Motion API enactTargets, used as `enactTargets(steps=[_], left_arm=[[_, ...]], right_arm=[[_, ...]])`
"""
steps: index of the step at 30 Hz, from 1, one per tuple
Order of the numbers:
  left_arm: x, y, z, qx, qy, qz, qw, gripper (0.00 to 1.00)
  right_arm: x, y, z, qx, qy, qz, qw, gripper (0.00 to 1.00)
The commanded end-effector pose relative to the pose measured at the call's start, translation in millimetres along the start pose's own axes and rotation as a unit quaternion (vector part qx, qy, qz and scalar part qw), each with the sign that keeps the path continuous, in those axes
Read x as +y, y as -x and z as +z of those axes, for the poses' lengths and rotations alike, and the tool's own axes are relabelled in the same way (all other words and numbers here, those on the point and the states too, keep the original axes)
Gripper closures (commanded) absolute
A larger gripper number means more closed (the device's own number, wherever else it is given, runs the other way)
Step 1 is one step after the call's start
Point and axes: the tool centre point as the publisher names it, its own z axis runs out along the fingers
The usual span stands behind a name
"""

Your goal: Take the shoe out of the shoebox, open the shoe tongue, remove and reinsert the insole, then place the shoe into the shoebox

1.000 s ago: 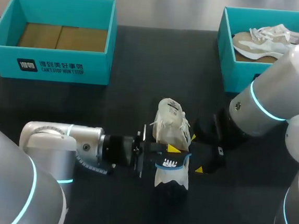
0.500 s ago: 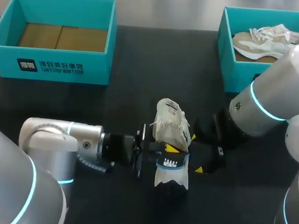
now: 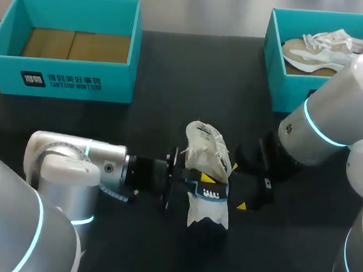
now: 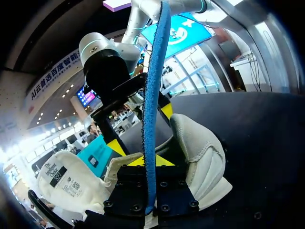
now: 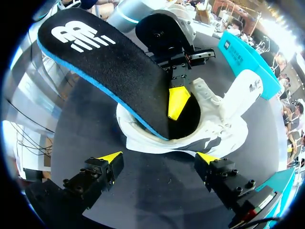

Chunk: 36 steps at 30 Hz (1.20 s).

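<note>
Right, shoe (image 3: 207, 148) is out on the black table (image 3: 171, 109), approx mid-table, btwn my two grippers and clear of both boxes. It's a white/cream trainer, opening facing up, tongue (image 5: 245, 88) standing up away from the opening.

L arm (image 3: 76, 171) comes in low from the L. L gripper (image 4: 148, 164) is clamped on the insole (image 5: 109, 62): one yellow-tipped finger (image 5: 178, 102) lies flat on its black top face, the other is behind it, hidden in the R wrist view. L wrist view has the insole edge-on, blue edge running straight up btwn the gripper's plates. Insole is black on top w/ a white logo and blue along the edge. One end sits down inside the shoe opening; the rest sticks out at a slant over the table.

R gripper (image 5: 158, 160) sits just beside the shoe on its R side, low over the table. Its fingers (image 5: 110, 158) are spread wide w/ nothing btwn them, and the shoe opening is just ahead of them.

Far L: teal shoebox (image 3: 59, 77) w/ brown cardboard (image 3: 75, 45) on its floor. Far R: second teal box (image 3: 274, 61) w/ another pale shoe (image 3: 322, 50) lying in it, partly hidden behind my R arm (image 3: 336, 118).
</note>
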Motion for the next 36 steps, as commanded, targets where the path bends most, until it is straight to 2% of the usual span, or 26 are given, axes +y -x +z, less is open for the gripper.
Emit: enactTargets(steps=[1, 2, 5, 12, 20, 24, 27, 36], left_arm=[[5.6, 0.1, 10.0, 0.009, 0.022, -0.005, 1.0, 1.0], [7.2, 0.1, 10.4, 0.012, 0.032, -0.003, 0.999, 1.0], [8.0, -0.1, 10.7, 0.009, 0.028, -0.01, 1.0, 1.0], [-3.6, -0.4, 8.4, -0.005, -0.004, -0.023, 1.0, 1.0], [-12.1, -2.2, 6.6, -0.005, -0.016, -0.024, 1.0, 1.0], [-19.1, -2.1, 6.0, -0.004, -0.02, -0.024, 0.999, 0.89], [-20.8, -1.8, 6.0, -0.002, -0.02, -0.027, 0.999, 0.84], [-31.2, -1.6, 8.4, 0.0, -0.025, -0.026, 0.999, 0.78]], right_arm=[[-0.3, -1.1, 1.0, -0.002, 0.0, 0.0, 1.0, 0.0], [-0.3, -1.1, 1.0, -0.002, 0.0, 0.0, 1.0, 0.0], [-0.3, -1.1, 1.0, -0.002, 0.0, 0.0, 1.0, 0.0], [-0.3, -1.1, 1.0, -0.002, 0.0, 0.0, 1.0, 0.0], [-0.3, -1.1, 1.0, -0.002, 0.0, 0.0, 1.0, 0.0], [-0.3, -1.1, 1.0, -0.002, 0.0, 0.0, 1.0, 0.0], [-0.3, -1.1, 1.0, -0.002, 0.0, 0.0, 1.0, 0.0], [-0.3, -1.1, 1.0, -0.002, 0.0, 0.0, 1.0, 0.0]])
